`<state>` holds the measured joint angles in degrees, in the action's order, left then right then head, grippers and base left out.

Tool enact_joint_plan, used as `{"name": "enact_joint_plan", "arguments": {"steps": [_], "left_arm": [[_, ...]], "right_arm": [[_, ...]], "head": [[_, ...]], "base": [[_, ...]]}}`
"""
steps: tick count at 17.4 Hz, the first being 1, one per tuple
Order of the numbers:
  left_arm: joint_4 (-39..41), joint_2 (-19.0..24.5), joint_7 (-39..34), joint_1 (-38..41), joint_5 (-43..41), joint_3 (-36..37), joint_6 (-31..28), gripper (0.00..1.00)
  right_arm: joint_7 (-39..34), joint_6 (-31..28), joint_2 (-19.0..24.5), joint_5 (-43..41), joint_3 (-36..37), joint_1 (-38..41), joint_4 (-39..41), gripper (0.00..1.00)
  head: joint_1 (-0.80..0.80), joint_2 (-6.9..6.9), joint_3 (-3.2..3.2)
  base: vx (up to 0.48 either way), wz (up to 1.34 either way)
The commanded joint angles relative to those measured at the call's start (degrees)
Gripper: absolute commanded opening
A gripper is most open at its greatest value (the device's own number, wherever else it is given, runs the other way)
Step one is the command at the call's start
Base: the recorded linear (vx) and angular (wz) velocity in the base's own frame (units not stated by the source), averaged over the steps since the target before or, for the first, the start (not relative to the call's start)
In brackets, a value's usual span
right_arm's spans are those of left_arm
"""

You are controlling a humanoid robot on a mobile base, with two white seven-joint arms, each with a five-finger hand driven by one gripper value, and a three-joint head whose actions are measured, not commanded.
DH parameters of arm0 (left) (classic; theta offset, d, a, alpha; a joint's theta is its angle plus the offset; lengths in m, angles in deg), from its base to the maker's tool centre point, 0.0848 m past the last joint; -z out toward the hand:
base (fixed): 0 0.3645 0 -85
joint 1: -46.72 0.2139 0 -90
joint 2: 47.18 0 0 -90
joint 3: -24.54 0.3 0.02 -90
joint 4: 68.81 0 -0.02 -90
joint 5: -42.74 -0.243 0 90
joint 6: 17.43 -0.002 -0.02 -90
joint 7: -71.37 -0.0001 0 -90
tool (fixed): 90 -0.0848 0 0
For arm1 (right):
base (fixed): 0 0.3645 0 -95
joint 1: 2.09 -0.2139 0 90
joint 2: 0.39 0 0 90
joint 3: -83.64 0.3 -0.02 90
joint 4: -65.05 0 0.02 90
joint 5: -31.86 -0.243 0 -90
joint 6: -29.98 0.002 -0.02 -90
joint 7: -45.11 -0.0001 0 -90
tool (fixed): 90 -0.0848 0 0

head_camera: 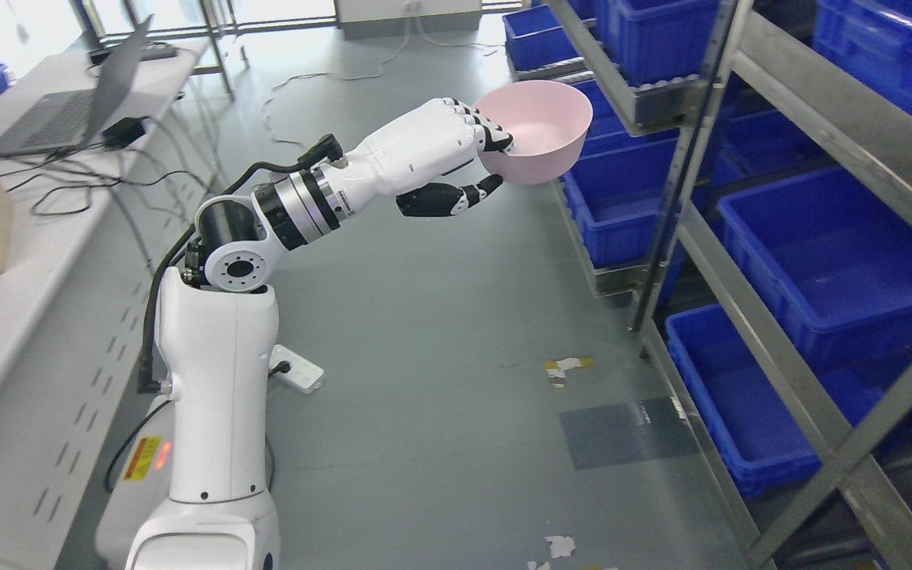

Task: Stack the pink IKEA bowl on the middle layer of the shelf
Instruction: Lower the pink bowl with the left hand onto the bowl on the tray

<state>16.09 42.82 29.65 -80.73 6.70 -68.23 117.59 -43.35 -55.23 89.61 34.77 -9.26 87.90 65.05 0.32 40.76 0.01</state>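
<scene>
One hand is at work — your left hand (464, 154), fingers hooked over the near rim of the bowl (539, 127) and thumb under its wall, clamped on it. The bowl hangs in the air, mouth up, just short of the shelf (749, 261). It looks light, stiff and smooth, so a rim pinch could slip — keep it level. One pink bowl shows; no stack to receive it is visible. Blue bins (836, 253) fill the tiers, too many to count.
</scene>
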Motion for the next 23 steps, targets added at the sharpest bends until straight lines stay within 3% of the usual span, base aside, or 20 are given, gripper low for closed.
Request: {"name": "enact_joint_plan", "arguments": {"steps": [1,13,23], "left_arm": [[0.09,1.00,-0.03,-0.09,0.96,1.54,-0.02,0.03],[0.00,1.00,3.22,-8.70,3.08,-0.83,-0.02,0.02],[-1.93,1.00,5.24,-7.91,-8.96,-3.20,-0.02,0.02]], "right_arm": [[-0.05,-0.04,-1.00,0.00,0.00,1.24,1.00,1.00],[-0.05,-0.04,-1.00,0.00,0.00,1.24,1.00,1.00],[-0.05,-0.04,-1.00,0.00,0.00,1.24,1.00,1.00]], "head": [[0.00,0.00,0.00],[0.00,0.00,0.00],[0.00,-0.02,0.00]], "base": [[0.132,-0.97],[0.093,-1.20],[0.087,-0.80]]}}
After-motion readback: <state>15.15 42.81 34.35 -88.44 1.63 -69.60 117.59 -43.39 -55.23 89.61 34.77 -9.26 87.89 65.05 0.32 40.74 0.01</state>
